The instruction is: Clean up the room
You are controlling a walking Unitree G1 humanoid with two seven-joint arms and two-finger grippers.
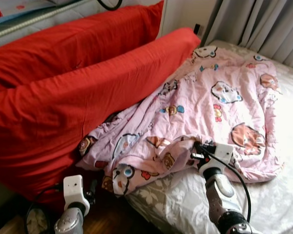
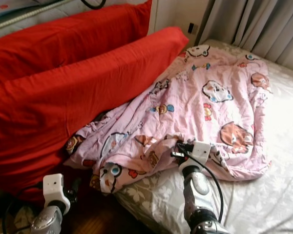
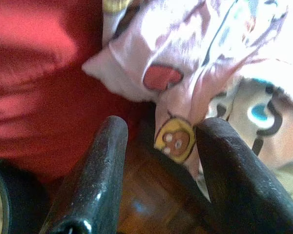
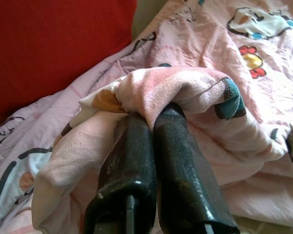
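Now the right claw (image 4: 151,122) pinches a fold of the pink cartoon-print cotton blanket (image 1: 205,107).
Left claw (image 3: 156,161) hangs open, empty, beside the blanket's lower corner, near the big red fabric cushions (image 1: 63,97).

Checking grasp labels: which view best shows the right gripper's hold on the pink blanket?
Right wrist view: the right gripper has its fingers pressed together under a fold of the pink blanket. In the eye views, the blanket's edge hides the fingertips at the gripper. The left wrist view has another corner of the blanket.
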